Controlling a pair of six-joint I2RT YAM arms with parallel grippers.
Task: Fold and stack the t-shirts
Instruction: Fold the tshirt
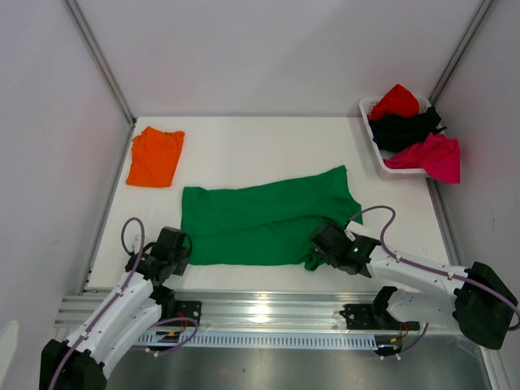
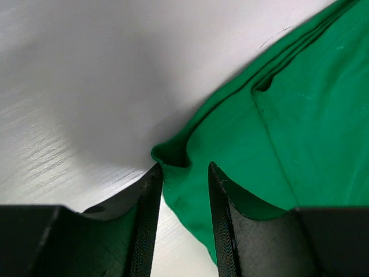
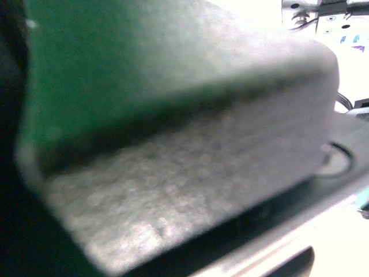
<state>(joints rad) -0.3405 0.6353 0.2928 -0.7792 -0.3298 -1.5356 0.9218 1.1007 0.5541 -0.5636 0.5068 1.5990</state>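
A bright green t-shirt point(image 1: 260, 218) lies spread and partly folded across the middle of the table. My left gripper point(image 1: 175, 248) is at its near left corner. In the left wrist view that gripper point(image 2: 183, 190) stands open, with the cloth's corner point(image 2: 190, 173) loose between the fingers. My right gripper point(image 1: 322, 244) sits on the near right corner, shut, with green cloth bunched under it. The right wrist view is a close blur of grey below green cloth point(image 3: 115, 57). A folded orange t-shirt point(image 1: 155, 156) lies at the back left.
A white basket point(image 1: 375, 142) at the back right holds red point(image 1: 396, 101), black point(image 1: 406, 127) and magenta point(image 1: 433, 156) t-shirts. A metal rail point(image 1: 268, 313) runs along the near edge. White walls close in the left, back and right sides.
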